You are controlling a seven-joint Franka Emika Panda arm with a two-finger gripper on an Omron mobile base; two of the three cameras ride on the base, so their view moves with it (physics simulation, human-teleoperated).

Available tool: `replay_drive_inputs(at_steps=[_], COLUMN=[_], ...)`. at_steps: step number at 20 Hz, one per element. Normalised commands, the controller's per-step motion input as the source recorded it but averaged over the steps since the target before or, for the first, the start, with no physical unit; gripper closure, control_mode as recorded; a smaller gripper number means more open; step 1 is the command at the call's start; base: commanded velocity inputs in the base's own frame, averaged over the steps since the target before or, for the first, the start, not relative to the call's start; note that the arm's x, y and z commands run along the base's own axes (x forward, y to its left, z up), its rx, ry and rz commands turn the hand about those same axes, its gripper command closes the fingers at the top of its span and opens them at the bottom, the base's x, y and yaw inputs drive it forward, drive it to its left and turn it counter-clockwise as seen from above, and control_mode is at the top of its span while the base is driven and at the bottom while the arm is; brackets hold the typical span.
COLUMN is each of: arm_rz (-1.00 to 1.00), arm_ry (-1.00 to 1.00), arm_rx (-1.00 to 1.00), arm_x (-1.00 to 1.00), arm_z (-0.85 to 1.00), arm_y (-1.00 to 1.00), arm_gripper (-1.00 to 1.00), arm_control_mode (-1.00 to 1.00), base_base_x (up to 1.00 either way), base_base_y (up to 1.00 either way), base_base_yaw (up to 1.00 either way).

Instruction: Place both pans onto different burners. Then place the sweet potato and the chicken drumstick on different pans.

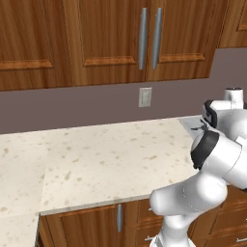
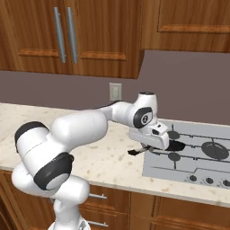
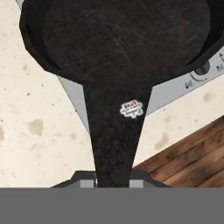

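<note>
Hand view has the gripper [image 3: 113, 186] clamped tight on the long handle of a pan [image 3: 124, 39], so it's definitely carrying one. The black bowl of the pan hangs out in front of the fingers, over the near corner of the grey cooktop [image 3: 175, 94], with speckled counter to one side and wood floor below the edge. A little white sticker sits on the handle.

From the right base view the gripper [image 2: 144, 147] is down low at the left end of the cooktop [image 2: 188, 155], and the pan [image 2: 173, 145] looks like it's over or on the front-left burner [image 2: 174, 156]. Can't really tell if it's resting on the grate or hanging just above it. The handle end pokes back over the counter [image 2: 103, 157].

Progress-wise, I'd say this is step one, nearly finished: first pan is at a burner but hasn't been let go. Left to do: release it, get the second pan onto another burner, then the sweet potato and the drumstick each into their own pan.

Counts from what I can make out: one pan, three burners (the big one at the right [image 2: 214, 150], the front-left one, a back one [image 2: 173, 134]), three knobs along the front, one wall outlet [image 2: 115, 91].
</note>
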Motion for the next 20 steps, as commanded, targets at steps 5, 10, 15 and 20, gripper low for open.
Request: replay_drive_inputs(at_steps=[5,10,15,20], arm_rz=[0.00,0.00,0.00,0.00], arm_ry=[0.00,-0.05,-0.08,-0.06], arm_rx=[0.00,0.00,0.00,0.00], arm_x=[0.02,0.05,0.09,0.11], arm_z=[-0.11,-0.19,-0.28,-0.29], arm_y=[-0.03,0.00,0.00,-0.05], arm_gripper=[1.00,1.00,1.00,1.00], arm_control_mode=[-1.00,-1.00,-1.00,-1.00], base_base_x=[0.00,0.00,0.00,0.00], base_base_y=[0.00,0.00,0.00,0.00], base_base_yaw=[0.00,0.00,0.00,0.00])
